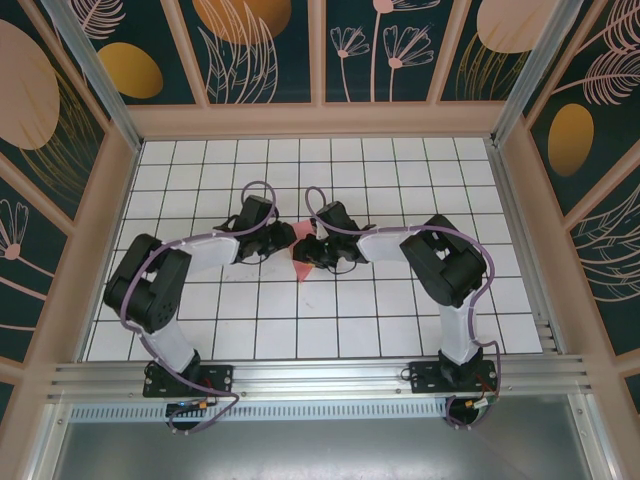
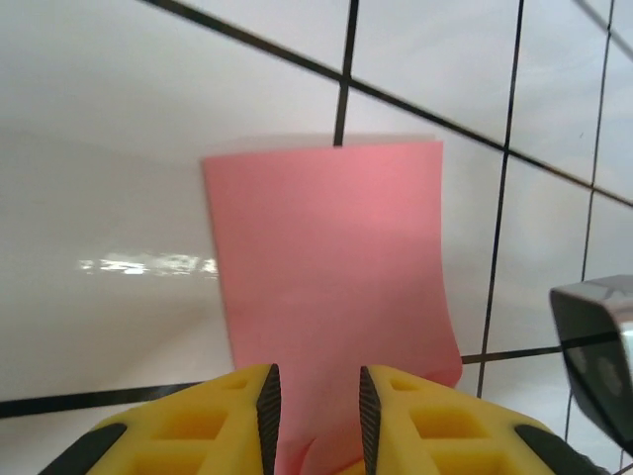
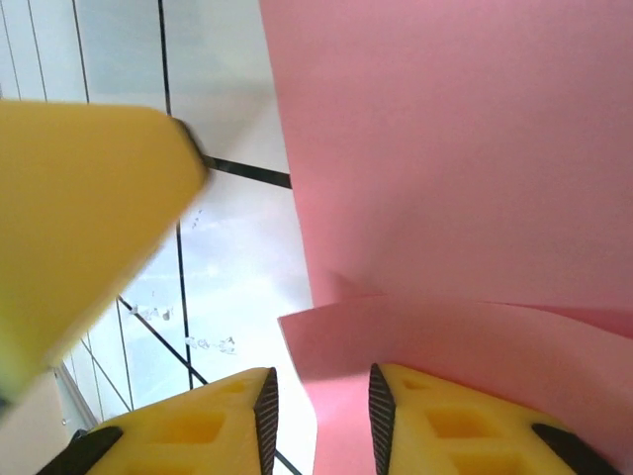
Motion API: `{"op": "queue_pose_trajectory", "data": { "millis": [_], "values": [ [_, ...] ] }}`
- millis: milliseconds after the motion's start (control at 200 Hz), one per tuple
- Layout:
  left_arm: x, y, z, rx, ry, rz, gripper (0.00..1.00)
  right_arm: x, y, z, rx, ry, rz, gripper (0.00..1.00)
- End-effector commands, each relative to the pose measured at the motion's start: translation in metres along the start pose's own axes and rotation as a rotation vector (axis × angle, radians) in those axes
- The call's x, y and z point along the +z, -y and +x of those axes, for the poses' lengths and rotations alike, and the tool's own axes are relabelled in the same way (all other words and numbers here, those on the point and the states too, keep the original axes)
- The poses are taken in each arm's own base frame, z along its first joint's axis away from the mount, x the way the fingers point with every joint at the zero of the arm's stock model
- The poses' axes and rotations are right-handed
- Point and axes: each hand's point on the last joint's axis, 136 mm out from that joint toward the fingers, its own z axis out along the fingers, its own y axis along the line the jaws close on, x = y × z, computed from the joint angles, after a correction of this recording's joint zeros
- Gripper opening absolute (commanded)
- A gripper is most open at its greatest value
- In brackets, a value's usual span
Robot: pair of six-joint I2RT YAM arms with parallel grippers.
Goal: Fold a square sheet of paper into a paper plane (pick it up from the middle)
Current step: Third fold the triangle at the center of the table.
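Pink sheet (image 1: pixel 301 265) at mid-table (image 1: pixel 400 320), a gripper on either side!
The sheet is part-folded, its narrow end pointing to 6 o'clock. At its 9 o'clock, the left gripper (image 2: pixel 316 421) has the paper lying beyond its yellow fingers, which are part open and holding nothing. At 3 o'clock, the right gripper (image 3: pixel 321 421) is released, jaws apart, with a flap lying across one finger.

Your left arm (image 1: pixel 205 250) and right arm (image 1: pixel 460 325) are wearing white shells over black joints, lilac cables (image 1: pixel 262 186) are looping alongside, and your left tool (image 2: pixel 315 401) is showing yellow fingers (image 2: pixel 198 427) with black pads (image 2: pixel 268 411).
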Motion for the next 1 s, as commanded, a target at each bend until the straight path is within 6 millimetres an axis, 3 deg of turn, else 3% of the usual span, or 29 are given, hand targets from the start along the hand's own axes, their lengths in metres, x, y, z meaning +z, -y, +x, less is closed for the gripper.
{"op": "queue_pose_trajectory", "data": {
  "millis": [0,195,420,660,826,996],
  "values": [
    [-0.015,-0.012,-0.014,-0.067,0.063,-0.014,0.31,0.008,0.029,0.009,0.010,-0.020,0.096,0.38],
    [-0.016,-0.011,-0.010,-0.070,0.038,0.021,0.31,0.006,0.027,0.008,0.006,-0.012,0.093,0.38],
    [-0.019,0.011,0.002,-0.044,-0.018,0.145,0.24,0.005,0.033,0.010,0.014,-0.009,0.113,0.13],
    [-0.011,0.024,0.030,0.008,-0.093,0.169,0.16,0.006,0.043,0.013,0.024,-0.013,0.144,0.05],
    [-0.002,0.017,0.043,0.004,-0.130,0.142,0.09,0.006,0.044,0.013,0.027,-0.011,0.146,0.03],
    [0.005,-0.002,0.049,-0.016,-0.137,0.063,0.04,0.006,0.044,0.013,0.031,-0.010,0.145,0.02]
  ]
}}
